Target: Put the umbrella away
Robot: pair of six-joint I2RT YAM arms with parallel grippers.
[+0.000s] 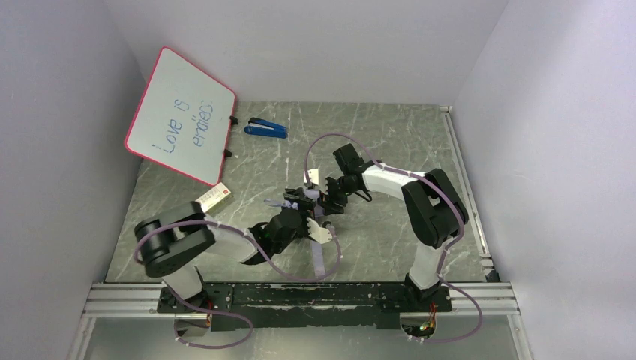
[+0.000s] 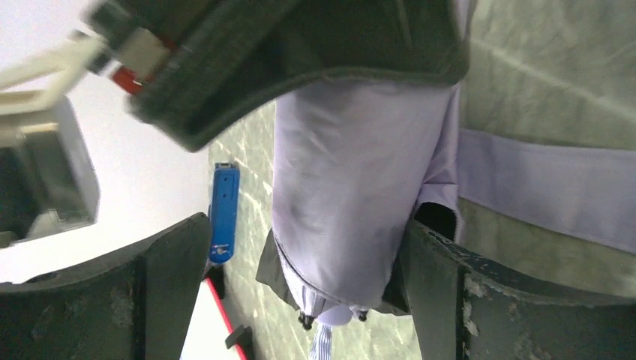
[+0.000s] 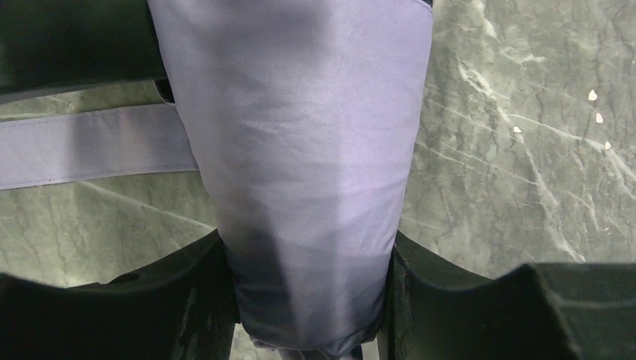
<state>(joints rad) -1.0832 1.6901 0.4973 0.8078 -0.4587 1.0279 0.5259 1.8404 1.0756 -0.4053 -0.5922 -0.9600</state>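
The umbrella (image 3: 307, 150), folded into a pale lilac bundle with black lining at its end, lies on the table between both arms. My right gripper (image 3: 307, 292) is shut on it, both fingers pressed into the fabric. My left gripper (image 2: 311, 300) stands open around the umbrella (image 2: 352, 210): there is a gap at one finger (image 2: 172, 292), and the other finger (image 2: 457, 300) is against the fabric's edge. Its lilac closing strap (image 2: 540, 187) lies loose on the table. From above, the left gripper (image 1: 304, 214) and right gripper (image 1: 330, 196) meet mid-table and hide most of the bundle; the strap (image 1: 319, 259) lies toward the front.
A red-framed whiteboard (image 1: 180, 116) leans at the back left. A blue stapler (image 1: 266, 128) lies beside it, and a small red and white box (image 1: 214, 197) sits at its foot. White walls close in the marbled table (image 1: 390, 135) on three sides.
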